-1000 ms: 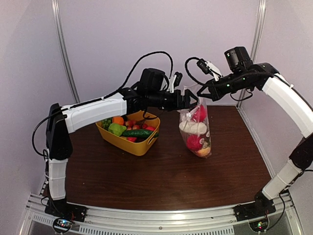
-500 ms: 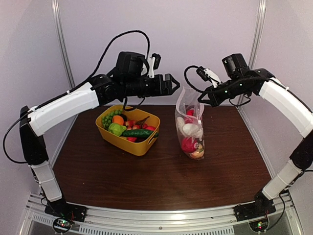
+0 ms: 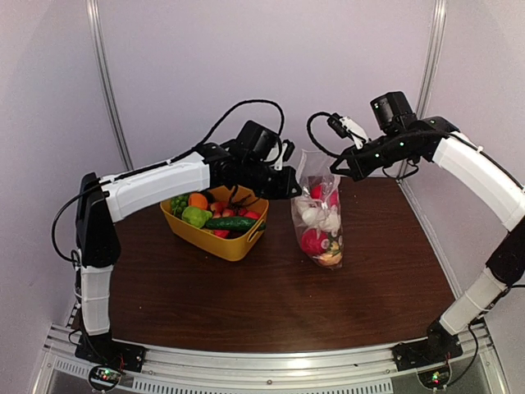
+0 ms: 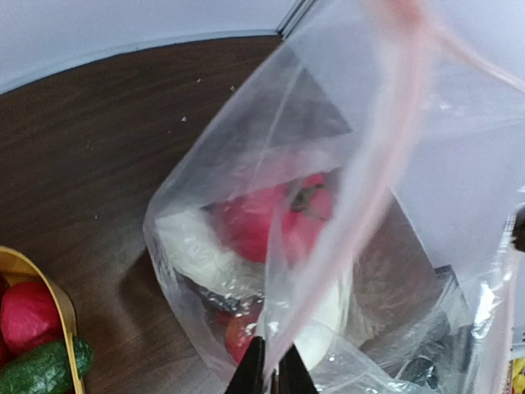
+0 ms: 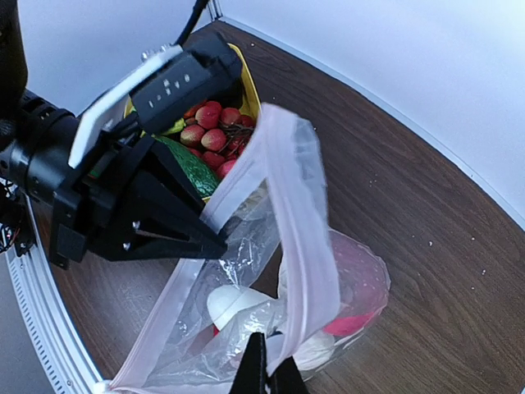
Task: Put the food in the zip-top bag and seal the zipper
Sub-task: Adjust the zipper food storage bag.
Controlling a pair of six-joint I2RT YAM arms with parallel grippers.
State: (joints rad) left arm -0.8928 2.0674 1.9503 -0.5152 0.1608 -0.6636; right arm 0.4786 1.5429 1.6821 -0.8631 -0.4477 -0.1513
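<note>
On the table (image 3: pixel 246 304), the zip-top bag (image 3: pixel 320 222) hangs upright, mouth up, between the arms, its base resting just right of the yellow tub (image 3: pixel 234 246). Red and white food (image 3: pixel 314 240) sits in its bottom. More food, the cucumber (image 3: pixel 230 222) included, lies in the tub, nearer the left arm. The right gripper (image 3: pixel 336 167) pinches the mouth's far-right edge. The left gripper (image 3: pixel 294 191), fingers nearly together, pinches the zipper (image 5: pixel 308 246) opposite, so the mouth gapes between them.

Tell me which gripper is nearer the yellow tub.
Left. The left gripper pinches the tub-side edge of the zip-top bag, just beyond the yellow tub; the right gripper holds the bag's far side.
</note>
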